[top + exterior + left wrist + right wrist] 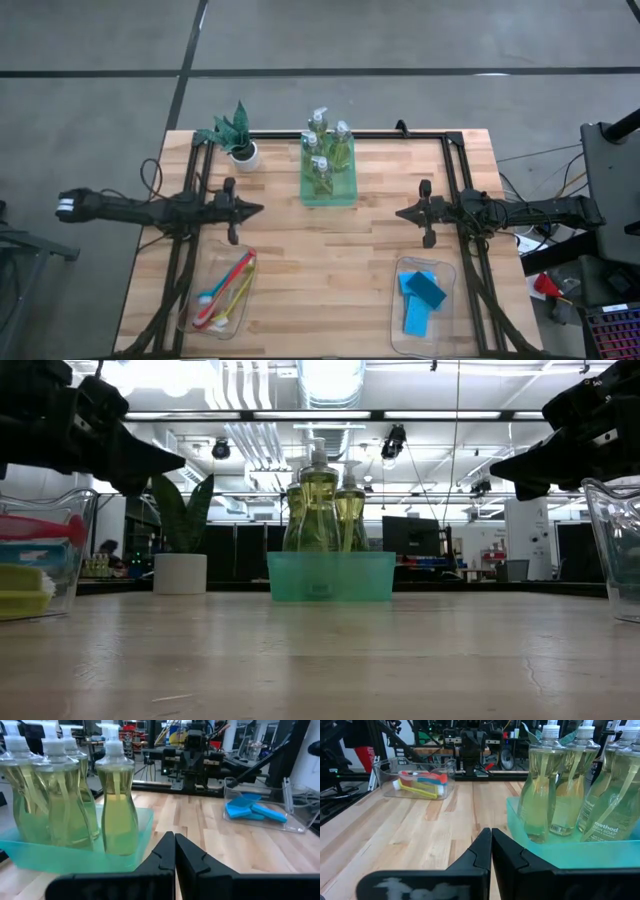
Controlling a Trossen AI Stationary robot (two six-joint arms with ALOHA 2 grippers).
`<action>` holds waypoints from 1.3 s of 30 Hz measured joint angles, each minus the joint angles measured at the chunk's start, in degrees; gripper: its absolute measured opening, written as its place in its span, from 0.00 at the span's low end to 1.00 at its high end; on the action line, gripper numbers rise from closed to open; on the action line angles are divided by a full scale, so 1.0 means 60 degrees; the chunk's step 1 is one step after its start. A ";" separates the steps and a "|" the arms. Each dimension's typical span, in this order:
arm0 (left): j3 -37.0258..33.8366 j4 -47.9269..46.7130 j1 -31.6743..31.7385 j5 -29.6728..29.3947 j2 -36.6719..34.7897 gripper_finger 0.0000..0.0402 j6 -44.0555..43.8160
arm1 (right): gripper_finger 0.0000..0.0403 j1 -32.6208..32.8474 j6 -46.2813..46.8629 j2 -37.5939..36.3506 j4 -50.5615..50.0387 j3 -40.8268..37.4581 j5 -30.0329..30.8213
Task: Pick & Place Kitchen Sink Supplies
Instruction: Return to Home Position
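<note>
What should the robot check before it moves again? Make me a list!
1. Left tool shut and empty: ok.
2. Right tool shut and empty: ok.
3. Brushes lying inside the left bin: ok.
4. Sponges lying inside the right bin: ok.
5. Soap bottles standing upright in the green tray: ok.
</note>
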 joint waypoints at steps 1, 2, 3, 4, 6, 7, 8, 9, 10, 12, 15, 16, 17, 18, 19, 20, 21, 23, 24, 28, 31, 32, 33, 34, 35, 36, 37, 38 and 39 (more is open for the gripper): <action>0.0002 -0.0115 0.0000 0.0000 -0.0173 0.01 -0.0002 | 0.02 -0.0004 0.0003 0.0000 0.0000 0.0000 0.0000; 0.0004 -0.0184 0.0000 0.0000 -0.0336 0.01 0.0033 | 0.02 0.0000 0.0003 0.0000 0.0000 0.0000 0.0004; -0.0005 -0.0216 0.0000 0.0000 -0.0508 0.01 0.0150 | 0.02 0.0000 0.0001 0.0000 -0.0003 0.0001 0.0001; -0.0024 -0.0251 0.0000 0.0000 -0.0678 0.01 0.0274 | 0.02 -0.0001 0.0002 0.0000 0.0000 0.0002 0.0001; -0.0032 -0.0441 0.0000 -0.0003 -0.1013 0.01 0.0529 | 0.02 -0.0001 0.0002 0.0000 -0.0001 0.0001 0.0002; -0.0026 -0.0434 0.0000 0.0000 -0.1170 0.01 0.0580 | 0.02 -0.0004 0.0001 0.0000 0.0000 0.0000 0.0002; -0.0002 -0.0428 0.0000 0.0002 -0.1323 0.01 0.0579 | 0.02 -0.0001 0.0003 0.0000 -0.0001 0.0000 0.0001; 0.0017 -0.0420 0.0000 0.0000 -0.1481 0.01 0.0577 | 0.02 -0.0004 0.0003 0.0000 -0.0003 0.0004 0.0000; 0.0026 -0.0416 0.0000 0.0001 -0.1610 0.01 0.0579 | 0.02 0.0000 0.0003 0.0000 0.0000 0.0000 0.0000; 0.0026 -0.0338 -0.0004 -0.0004 -0.1780 0.01 0.0530 | 0.02 -0.0001 0.0000 0.0000 -0.0004 0.0000 0.0001; -0.0038 -0.0488 -0.0004 0.0000 -0.1849 0.00 0.0399 | 0.02 -0.0002 0.0003 0.0007 -0.0001 0.0002 0.0001; -0.0051 -0.0521 -0.0004 0.0000 -0.1844 0.00 0.0385 | 0.02 -0.0004 0.0003 0.0007 -0.0002 0.0001 0.0000; -0.0049 -0.0477 -0.0004 0.0001 -0.1840 0.00 0.0381 | 0.02 0.0000 0.0003 0.0007 -0.0002 0.0001 0.0000; -0.0047 -0.0475 -0.0004 0.0003 -0.1844 0.00 0.0376 | 0.02 -0.0004 0.0003 0.0007 0.0000 0.0001 0.0001; -0.0046 -0.0472 -0.0004 0.0003 -0.1842 0.00 0.0364 | 0.02 -0.0004 0.0003 0.0007 0.0000 0.0003 0.0004; -0.0043 -0.0440 -0.0004 0.0003 -0.1844 0.01 0.0361 | 0.02 0.0000 0.0000 0.0007 -0.0004 0.0003 0.0000; -0.0036 -0.0431 -0.0004 0.0003 -0.1844 0.00 0.0361 | 0.02 0.0000 0.0003 0.0007 -0.0004 0.0000 0.0000; -0.0036 -0.0465 -0.0004 0.0003 -0.1840 0.00 0.0361 | 0.02 -0.0004 0.0003 0.0007 -0.0001 0.0002 0.0000; -0.0036 -0.0462 -0.0004 0.0003 -0.1840 0.00 0.0361 | 0.02 -0.0004 0.0002 0.0007 0.0000 0.0001 0.0000; -0.0036 -0.0448 -0.0004 0.0003 -0.1840 0.00 0.0361 | 0.02 -0.0004 0.0001 0.0007 -0.0001 0.0000 0.0000; -0.0036 -0.0448 -0.0004 0.0003 -0.1840 0.00 0.0361 | 0.02 0.0000 0.0003 0.0007 0.0000 0.0000 0.0000; -0.0036 -0.0449 -0.0004 0.0003 -0.1840 0.00 0.0361 | 0.02 -0.0003 0.0003 0.0007 -0.0001 0.0004 0.0000; -0.0036 -0.0448 -0.0004 0.0003 -0.1840 0.00 0.0361 | 0.02 -0.0001 0.0003 0.0005 -0.0001 0.0001 0.0000; -0.0036 -0.0448 -0.0004 0.0003 -0.1840 0.00 0.0361 | 0.02 -0.0002 0.0003 0.0006 -0.0004 0.0004 0.0000; -0.0036 -0.0449 -0.0004 0.0003 -0.1840 0.00 0.0361 | 0.02 -0.0002 0.0000 0.0006 -0.0001 0.0002 0.0000; -0.0036 -0.0449 -0.0004 0.0003 -0.1840 0.00 0.0361 | 0.02 -0.0001 0.0003 0.0005 -0.0001 0.0001 0.0000; -0.0036 -0.0449 -0.0004 0.0005 -0.1840 0.00 0.0361 | 0.02 -0.0002 0.0003 0.0007 -0.0001 0.0000 0.0000; -0.0036 -0.0449 -0.0004 0.0004 -0.1840 0.00 0.0361 | 0.02 -0.0003 0.0003 0.0007 -0.0001 0.0001 0.0000; -0.0036 -0.0449 -0.0004 0.0007 -0.1840 0.00 0.0361 | 0.02 -0.0004 0.0003 0.0004 -0.0003 0.0000 0.0000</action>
